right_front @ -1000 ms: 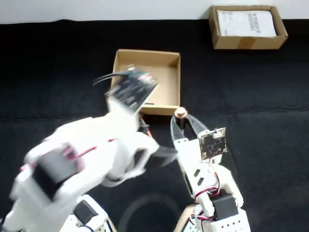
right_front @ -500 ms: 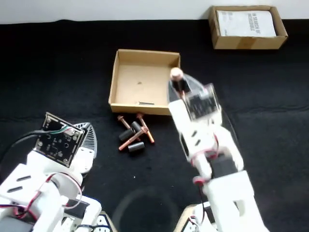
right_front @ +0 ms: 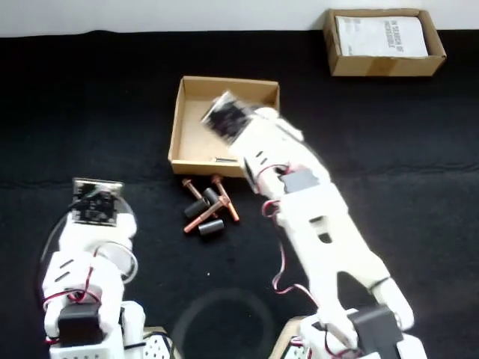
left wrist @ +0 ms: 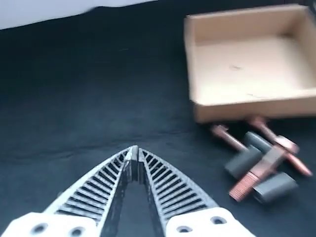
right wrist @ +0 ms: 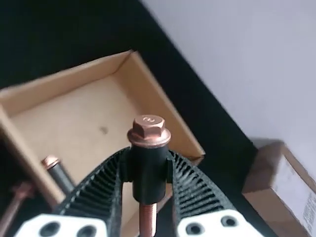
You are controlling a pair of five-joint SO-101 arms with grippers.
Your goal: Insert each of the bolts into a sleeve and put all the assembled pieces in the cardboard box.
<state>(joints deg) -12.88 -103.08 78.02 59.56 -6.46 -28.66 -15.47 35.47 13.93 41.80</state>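
held piece: 1 bolt (right wrist: 149, 132) in 1 sleeve (right wrist: 147, 173); bolt copper-coloured, hex head w/ round flange, head standing clear of the sleeve's upper end; sleeve short, dark, round; threaded shank pokes out its lower end
right gripper (right wrist: 148, 157): ribbed black fingers clamped on the sleeve from both sides; held in the air over the cardboard box (right_front: 194, 138), per high view
cardboard box: 1; brown, shallow, open top, roughly square; around mid-table, toward the far edge
loose pile (right_front: 206, 207): on the table (right_front: 419, 194), just beside the cardboard box's near wall; approx. 3 copper bolts + 3 dark grey sleeves, crossed & touching each other; cannot tell which bolts, if any, sit inside a sleeve
left gripper (left wrist: 134, 150): fingers closed tip to tip, nothing between them; over the near-left part of the table, well apart from the loose pile & the cardboard box
second box (right_front: 383, 41): 1; brown cardboard, open top, white printed sheet lying inside; at the table's far-right corner, well apart from everything else
table: black cloth surface; white wall beyond its far edge
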